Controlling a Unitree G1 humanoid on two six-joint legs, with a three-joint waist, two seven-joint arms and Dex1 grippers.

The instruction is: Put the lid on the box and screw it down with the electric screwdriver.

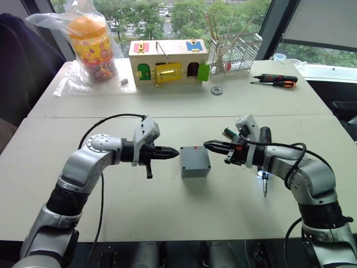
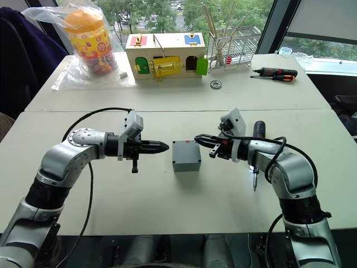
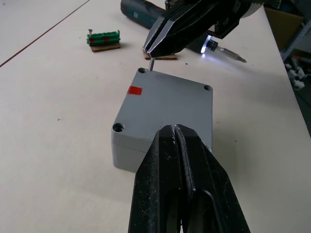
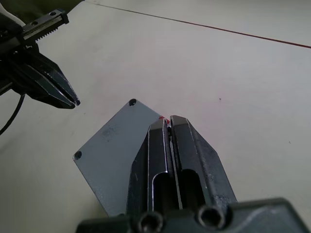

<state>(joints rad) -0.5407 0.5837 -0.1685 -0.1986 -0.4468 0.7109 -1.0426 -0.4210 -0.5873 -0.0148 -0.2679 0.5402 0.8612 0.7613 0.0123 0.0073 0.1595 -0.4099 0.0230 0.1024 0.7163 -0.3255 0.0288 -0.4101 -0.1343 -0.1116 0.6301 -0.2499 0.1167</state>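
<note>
While the lid (image 3: 165, 102) sits seated on the box (image 1: 195, 169) in the middle of the tabletop (image 1: 167, 212), nothing fastens it yet, and that is the main risk. The right gripper (image 1: 207, 144) has its jaws pinched on 1 thin screw (image 3: 151, 63), held tip-down just above the lid's far right corner hole. If the screw is let go slightly off the hole or tilted, it will likely topple and roll away. A downward push from this gripper could also slide the loose lid or the whole box, because the left gripper (image 1: 175, 151) hovers just left of the box with its jaws closed on nothing, not bracing it.

The electric screwdriver (image 1: 264, 135) lies to the right of the box, near a green screw holder (image 3: 103, 39), its tip lit; the right arm crosses over it and hides part of its body. The 2 other corner holes that show look empty. The lid's 4th corner is hidden behind the left gripper in its wrist view. In the head views the screw is too small to make out.
</note>
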